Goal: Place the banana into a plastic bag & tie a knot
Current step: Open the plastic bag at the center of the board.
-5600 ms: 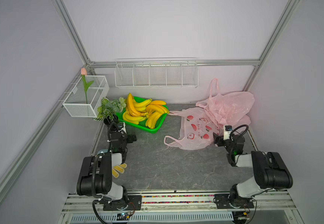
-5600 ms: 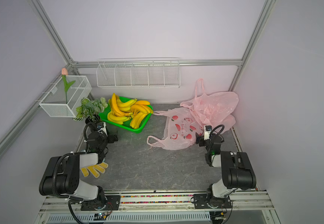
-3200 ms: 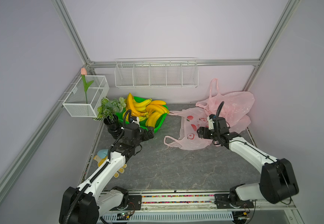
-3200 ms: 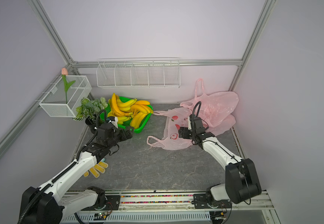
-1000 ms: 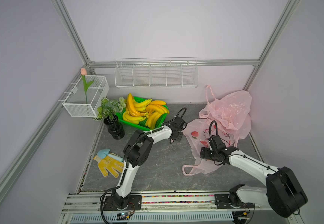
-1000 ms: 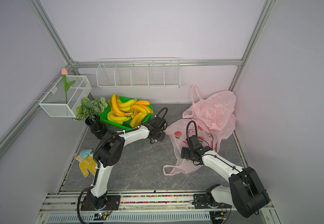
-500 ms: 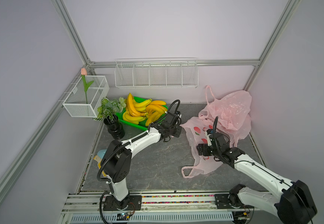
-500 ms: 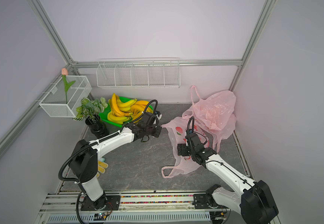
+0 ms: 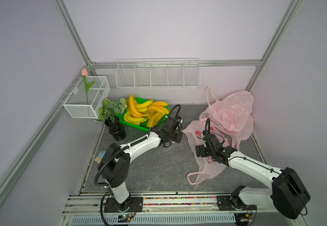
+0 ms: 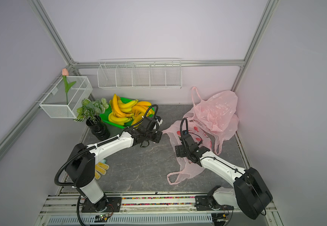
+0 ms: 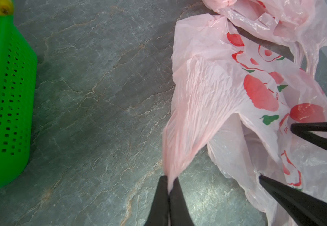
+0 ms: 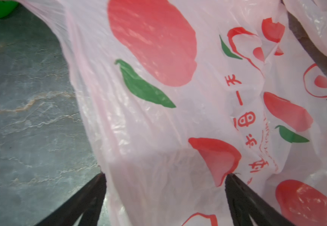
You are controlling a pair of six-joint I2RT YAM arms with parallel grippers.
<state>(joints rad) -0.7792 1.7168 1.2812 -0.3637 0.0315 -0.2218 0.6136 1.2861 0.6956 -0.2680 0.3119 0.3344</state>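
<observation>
At the back left, the bananas are lying heaped in a green basket, none of them bagged yet. Just to their right, my left pincer is clamping shut on a bunched edge of the printed pink bag, whose length is trailing rightward and toward the front. My right pincer is spreading wide open over that bag, gripping nothing. My left arm is sitting nearer the bananas.

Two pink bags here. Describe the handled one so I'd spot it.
In the far right corner of the table sits a crumpled plain bag. The printed bag lies in front of it, one edge pinched by the left end effector. Only it bears red fruit prints.
</observation>
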